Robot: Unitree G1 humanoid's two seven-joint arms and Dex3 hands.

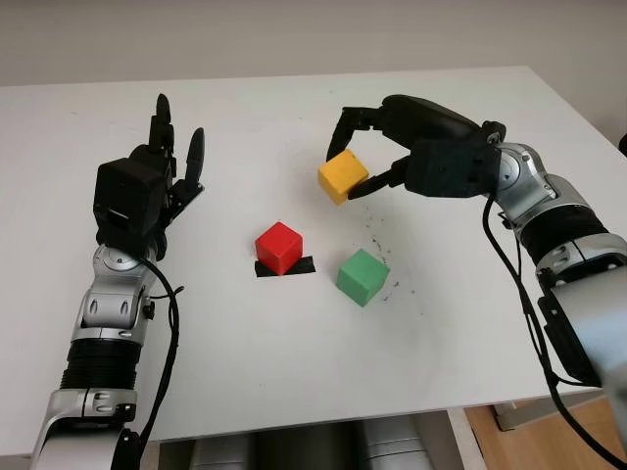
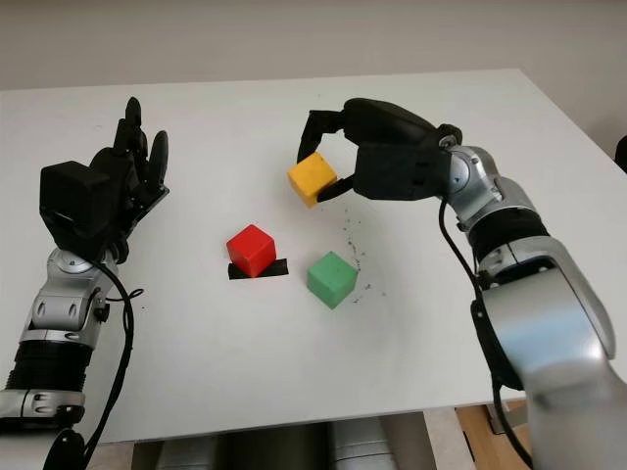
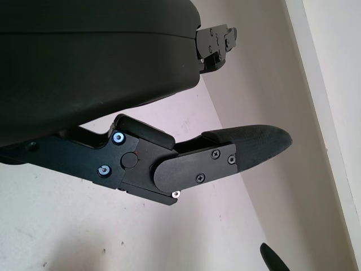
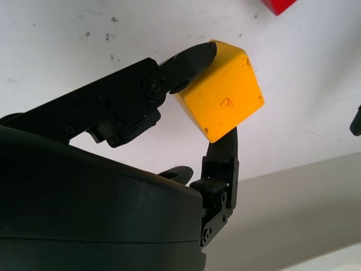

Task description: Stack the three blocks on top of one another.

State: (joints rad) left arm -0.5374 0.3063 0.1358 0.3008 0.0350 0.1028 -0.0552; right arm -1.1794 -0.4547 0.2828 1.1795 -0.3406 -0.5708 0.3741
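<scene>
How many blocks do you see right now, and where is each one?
3. The yellow block is pinched in the right hand, lifted above the table. The red block sits on a black tape mark mid-table. The green block sits to its right, apart from it.

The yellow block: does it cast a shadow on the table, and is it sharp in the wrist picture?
Left eye view: the yellow block, held by the right hand, casts no clear shadow on the table; the light is soft. Right wrist view: its edges and a small red mark are sharp.
</scene>
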